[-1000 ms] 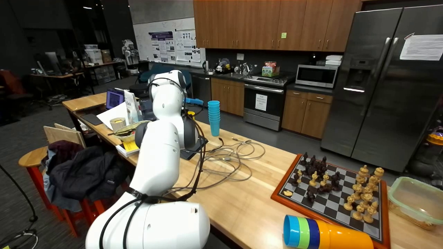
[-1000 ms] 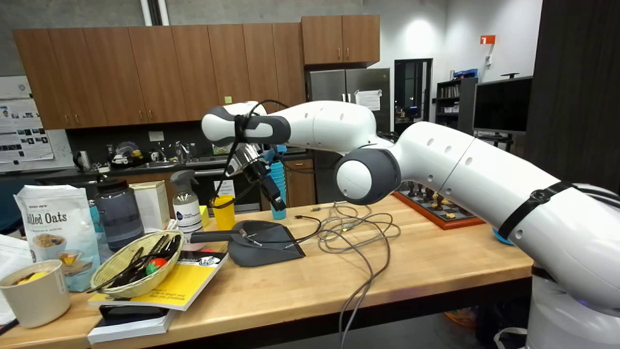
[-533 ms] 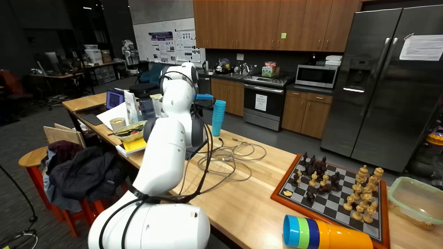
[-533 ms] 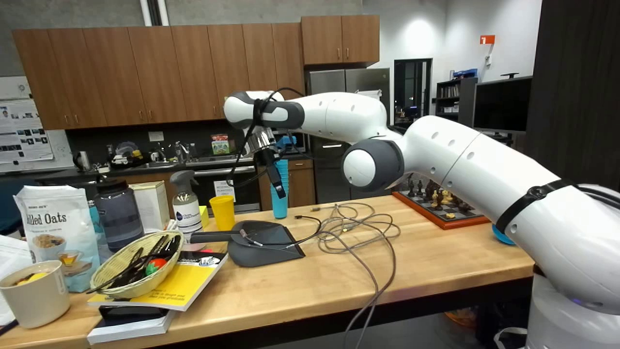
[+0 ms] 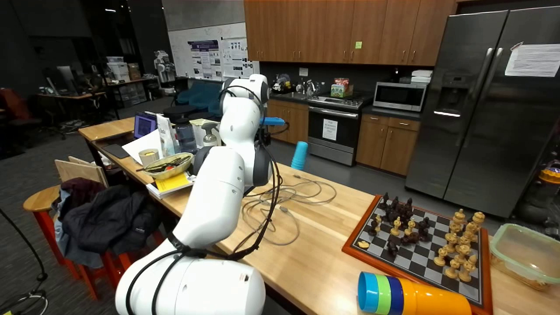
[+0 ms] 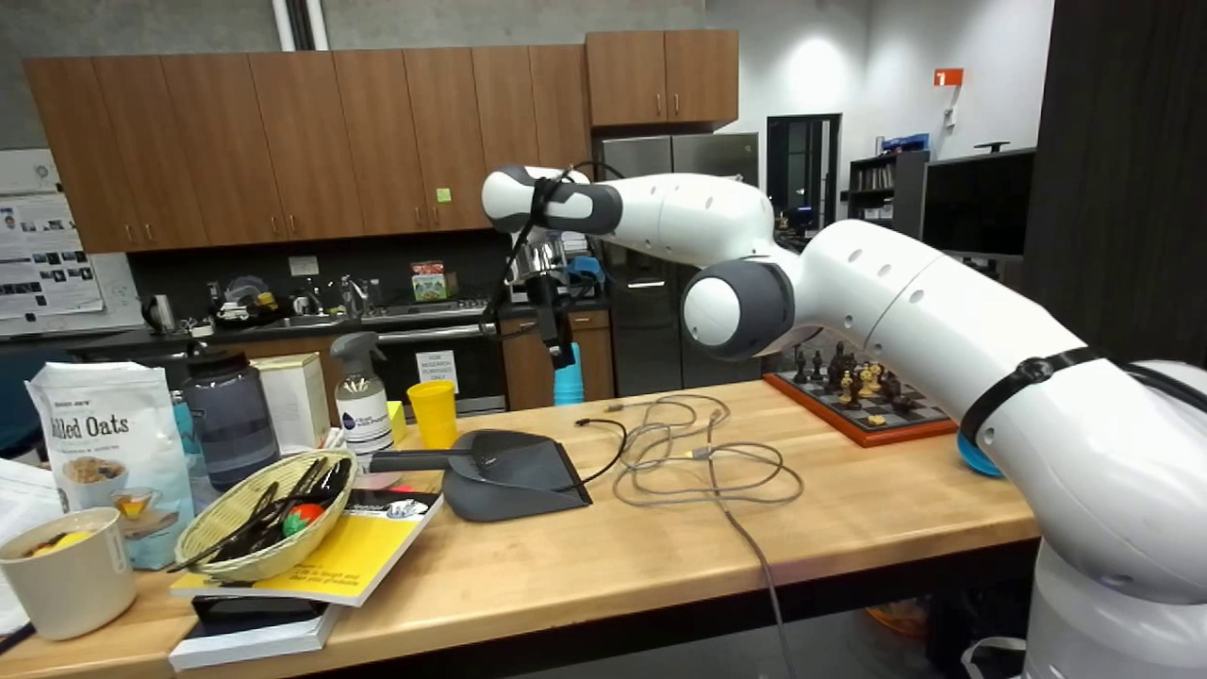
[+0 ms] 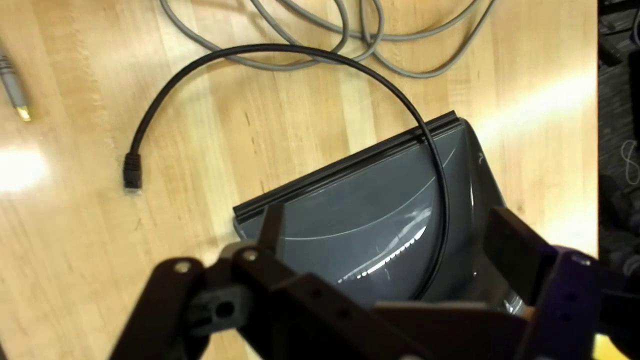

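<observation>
Both exterior views show one blue stack (image 5: 299, 156) lower, nearer the one chessboard (image 5: 420, 260) than before; one spread pincer (image 7: 387, 222) is nearer too.

Passable gap between dustpan (image 7: 365, 215) and gray cable (image 7: 424, 75) (black cable (image 7: 275, 47) arches across)

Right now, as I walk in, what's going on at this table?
A robot arm hangs over the wooden table, its gripper open and holding nothing. Between its spread jaws, the wrist view shows a dustpan with a black cable lying across it. A blue cup stack is tilted near the table's far edge.
</observation>
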Available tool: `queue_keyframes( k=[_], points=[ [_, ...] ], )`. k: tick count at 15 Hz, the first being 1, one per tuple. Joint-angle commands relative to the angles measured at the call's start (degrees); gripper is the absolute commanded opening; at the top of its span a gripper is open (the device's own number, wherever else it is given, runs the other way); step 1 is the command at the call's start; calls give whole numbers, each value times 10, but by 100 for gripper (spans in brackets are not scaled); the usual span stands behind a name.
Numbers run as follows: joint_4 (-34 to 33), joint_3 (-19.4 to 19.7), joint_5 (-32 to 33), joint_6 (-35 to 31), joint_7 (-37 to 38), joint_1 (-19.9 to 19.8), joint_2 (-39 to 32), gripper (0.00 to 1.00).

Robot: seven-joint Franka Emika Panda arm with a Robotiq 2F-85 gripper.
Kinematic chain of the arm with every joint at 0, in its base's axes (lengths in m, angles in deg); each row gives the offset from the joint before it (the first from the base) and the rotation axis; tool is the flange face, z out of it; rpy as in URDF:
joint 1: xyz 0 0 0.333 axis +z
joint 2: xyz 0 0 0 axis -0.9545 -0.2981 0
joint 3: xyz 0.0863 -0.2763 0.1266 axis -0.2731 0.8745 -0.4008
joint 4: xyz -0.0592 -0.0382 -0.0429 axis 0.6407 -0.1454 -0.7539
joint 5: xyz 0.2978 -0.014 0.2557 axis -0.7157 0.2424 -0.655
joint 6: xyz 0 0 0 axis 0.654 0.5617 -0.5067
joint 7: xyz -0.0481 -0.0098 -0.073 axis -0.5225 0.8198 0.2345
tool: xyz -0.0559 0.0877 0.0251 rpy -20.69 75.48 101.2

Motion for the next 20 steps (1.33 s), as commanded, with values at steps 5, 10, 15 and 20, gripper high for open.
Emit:
queue_keyframes(
  k=[5, 10, 15, 20],
  points=[
    [14, -10, -14, -11, 27, -48, 12, 100],
    [20, -2, -2, 4, 8, -60, 17, 100],
    [20, 3, 2, 24, 11, -77, 20, 100],
    [17, 11, 7, 42, -3, -107, 33, 100]
  ],
)
